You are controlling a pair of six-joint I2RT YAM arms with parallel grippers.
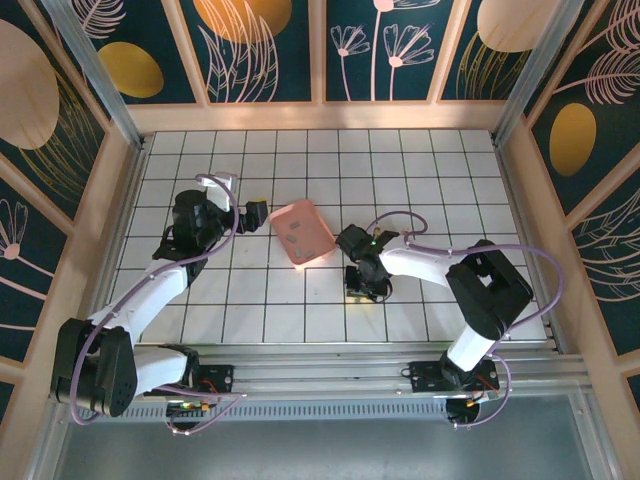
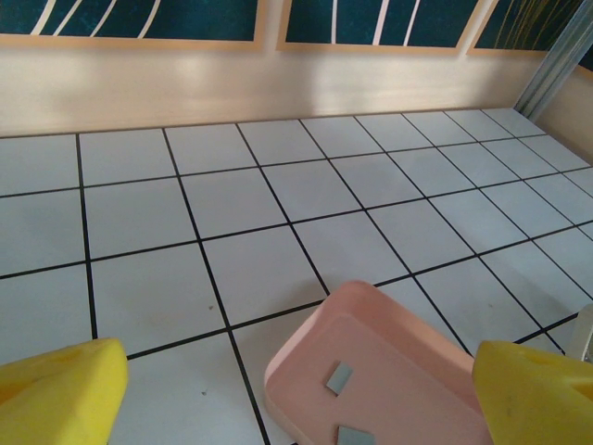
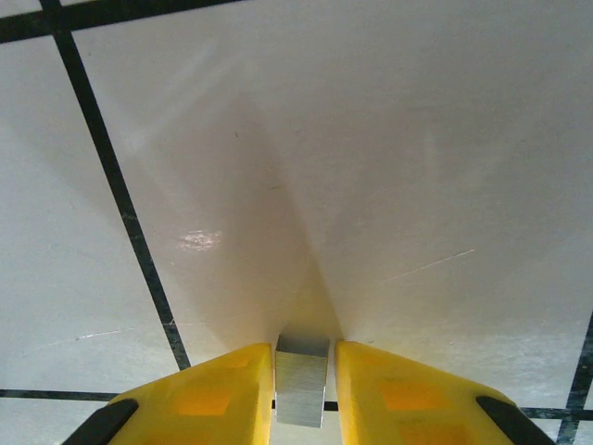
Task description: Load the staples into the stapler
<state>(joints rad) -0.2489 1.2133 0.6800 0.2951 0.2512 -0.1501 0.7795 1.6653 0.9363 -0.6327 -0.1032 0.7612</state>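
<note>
A strip of staples shows as a small grey metal block standing loose between the yellow fingers (image 3: 222,394) of the right gripper (image 3: 304,345). The two pads do not yet press on its sides. The block rests on a white tile of the table (image 1: 300,160), close to a black grid line. From above, this claw points straight down at the table, a little right of centre and nearer than the middle row of tiles.

Just to its left and slightly farther back lies the pink tray (image 1: 315,242), a shallow rounded square turned corner-wise to the grid. It stands apart from the right claw. The other staples (image 2: 339,375) lie inside it as a few small flat grey rectangles on the pink floor, some a little nearer than others, and none touches the rim. In the top view they are only faint dark specks.

The left gripper (image 2: 298,371) sits just beside the tray's left edge with its jaws spread wide and nothing between them. In its own camera the tray's far corner sits between the two yellow fingertips. Whether either tip touches the rim I cannot tell.
</note>
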